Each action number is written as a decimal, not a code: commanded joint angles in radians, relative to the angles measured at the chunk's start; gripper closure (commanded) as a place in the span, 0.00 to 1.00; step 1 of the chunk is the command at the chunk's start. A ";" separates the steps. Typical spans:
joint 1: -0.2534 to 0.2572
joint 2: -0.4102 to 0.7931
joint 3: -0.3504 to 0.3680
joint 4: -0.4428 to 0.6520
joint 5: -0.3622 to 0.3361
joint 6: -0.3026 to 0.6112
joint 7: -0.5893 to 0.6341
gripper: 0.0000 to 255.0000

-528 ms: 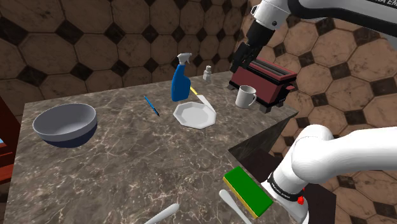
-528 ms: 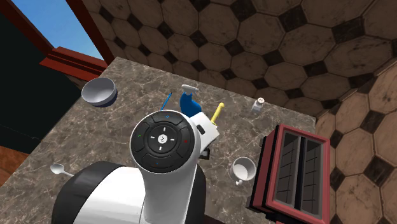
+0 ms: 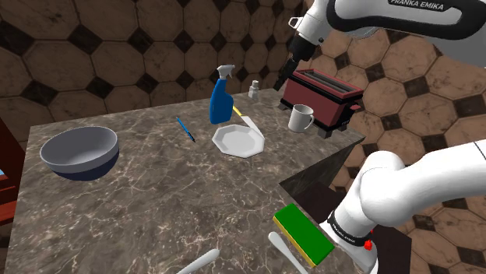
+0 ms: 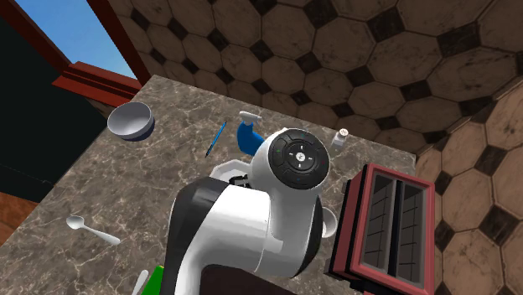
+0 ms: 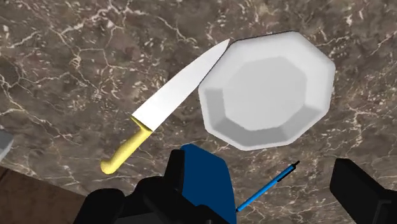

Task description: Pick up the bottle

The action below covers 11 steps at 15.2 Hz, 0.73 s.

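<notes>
Mia: Where was the bottle?

Tom: The blue spray bottle stood upright on the bench, toward the far side. It had a white squirty top.

Mia: What lay by it?

Tom: In the shoulder view, a white plate lay just nearer than the bottle and a bit to the right. A knife with a yellow handle lay between them, and its tip came right up to the plate's rim. A blue pen lay close by on the bottle's left. A small shaker stood a little to its right, farther back.

Mia: And the tool?

Tom: The black tool hung high over the bench, to the right of the bottle in the shoulder view, by the left end of the red toaster. In the wrist view its two fingers stood wide apart, so it was released. Part of the blue bottle showed between them, close to one finger. The tool was grasping nothing.

Mia: What else was on the bench?

Tom: A white mug stood just beside the toaster. A grey bowl sat well apart, at the shoulder view's left. A green and yellow sponge and a white spoon lay at the near edge.
</notes>
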 commanded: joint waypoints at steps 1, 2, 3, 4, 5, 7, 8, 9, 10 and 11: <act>0.050 0.063 -0.067 0.015 0.019 0.052 -0.150 0.00; 0.076 0.099 -0.101 0.032 0.033 0.070 -0.223 0.00; 0.103 0.136 -0.135 0.051 0.050 0.086 -0.297 0.00; 0.131 0.175 -0.169 0.073 0.070 0.098 -0.371 0.00; 0.159 0.216 -0.202 0.098 0.093 0.107 -0.447 0.00; 0.216 0.302 -0.267 0.156 0.150 0.114 -0.600 0.00; 0.243 0.349 -0.298 0.188 0.184 0.111 -0.678 0.00; 0.268 0.397 -0.327 0.223 0.220 0.105 -0.757 0.00; 0.291 0.447 -0.354 0.261 0.260 0.095 -0.836 0.00; 0.310 0.498 -0.378 0.300 0.302 0.080 -0.915 0.00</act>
